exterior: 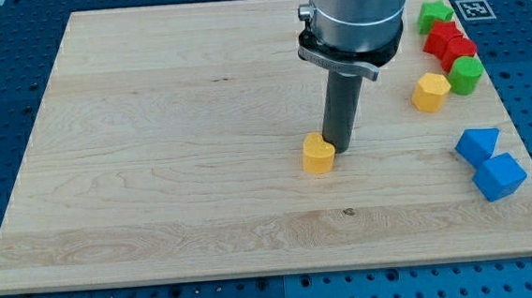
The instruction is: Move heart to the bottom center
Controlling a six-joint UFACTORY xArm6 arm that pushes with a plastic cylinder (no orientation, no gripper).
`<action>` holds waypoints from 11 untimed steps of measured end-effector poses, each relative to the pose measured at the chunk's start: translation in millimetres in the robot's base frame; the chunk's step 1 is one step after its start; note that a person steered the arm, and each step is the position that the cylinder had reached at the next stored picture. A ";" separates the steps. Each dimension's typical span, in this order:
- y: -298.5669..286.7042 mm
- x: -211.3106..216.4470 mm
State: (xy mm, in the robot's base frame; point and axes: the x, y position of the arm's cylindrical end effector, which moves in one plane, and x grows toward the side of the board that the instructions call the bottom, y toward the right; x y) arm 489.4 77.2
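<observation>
A yellow heart block (318,153) lies on the wooden board (154,157), a little right of centre and just below the middle. My tip (340,148) stands right against the heart's upper right side, touching or nearly touching it. The dark rod rises from there to the arm's grey body at the view's top.
At the view's right: a green star block (434,15), two red blocks (450,42), a green round block (466,75), a yellow hexagon block (430,91), and two blue blocks (478,144) (499,176). A marker tag (473,9) sits at the top right corner.
</observation>
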 end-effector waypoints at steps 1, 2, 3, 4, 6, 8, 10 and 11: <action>-13.3 5.0; -21.4 5.0; -21.4 5.0; -28.5 5.0; -31.5 5.1; -21.6 20.4; -2.9 18.3; 13.5 18.3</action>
